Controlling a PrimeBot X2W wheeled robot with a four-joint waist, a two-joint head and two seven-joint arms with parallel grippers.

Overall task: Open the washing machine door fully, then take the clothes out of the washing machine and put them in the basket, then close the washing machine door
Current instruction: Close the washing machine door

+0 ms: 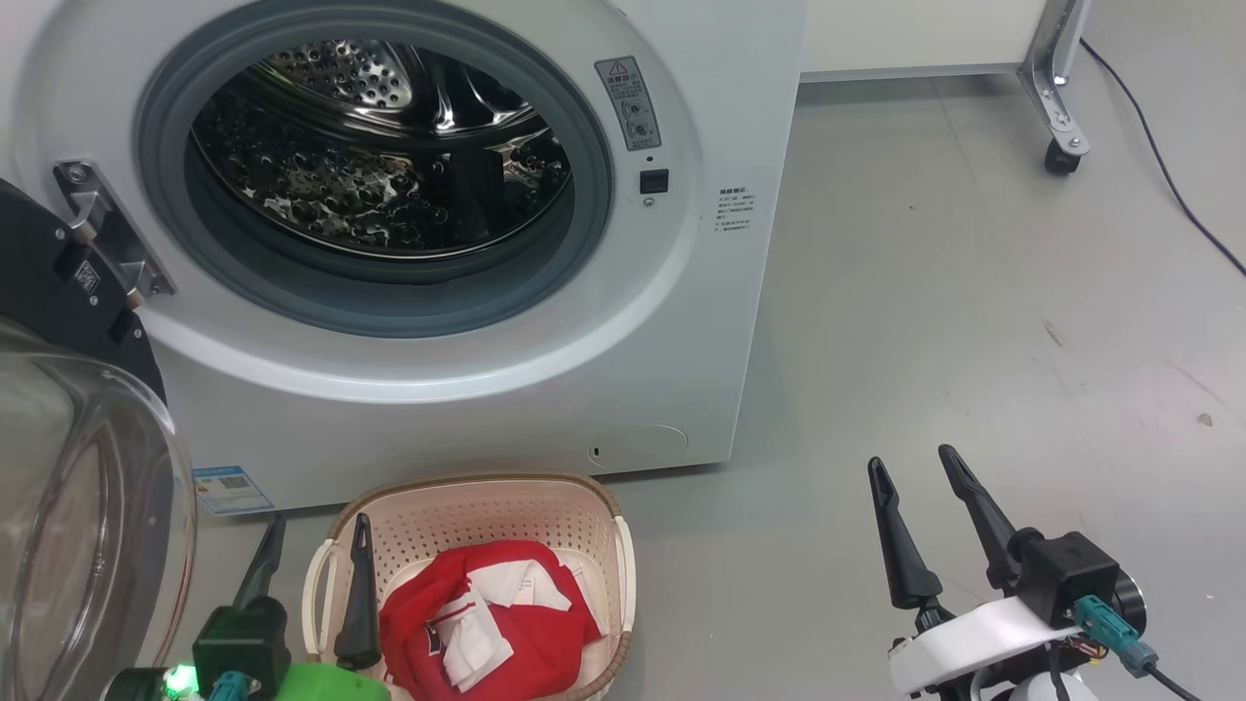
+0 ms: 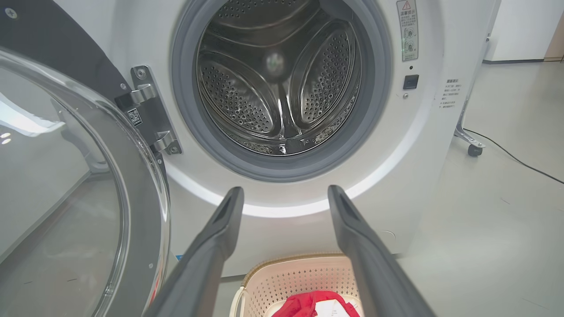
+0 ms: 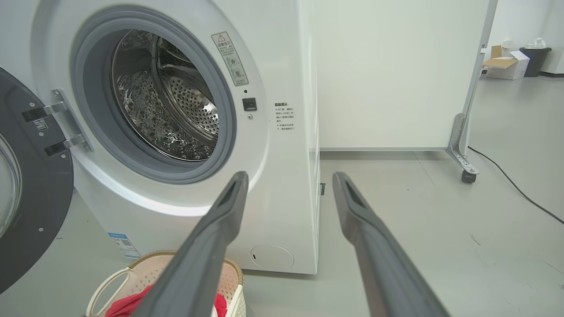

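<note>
The white washing machine point(image 1: 467, 428) stands with its steel drum point(image 1: 389, 166) bare inside. The washing machine door point(image 1: 78, 506) is swung wide open at the left, its clear glass bowl bulging toward me. Below the machine sits the cream basket point(image 1: 467, 506), and the red and white clothes point(image 1: 487, 623) lie in it. My left gripper point(image 1: 319, 521) is open over the basket's left rim, holding nothing. On the right, above bare floor, my right gripper point(image 1: 911, 460) is open too. The left wrist view looks past the left gripper point(image 2: 285, 190) into the drum point(image 2: 277, 88).
A white panel on a metal leg with a caster point(image 1: 1061, 156) stands at the back right, and a black cable point(image 1: 1168, 175) runs across the floor there. Far off in the right wrist view are a cardboard box point(image 3: 506, 64) and a black bin point(image 3: 535, 59).
</note>
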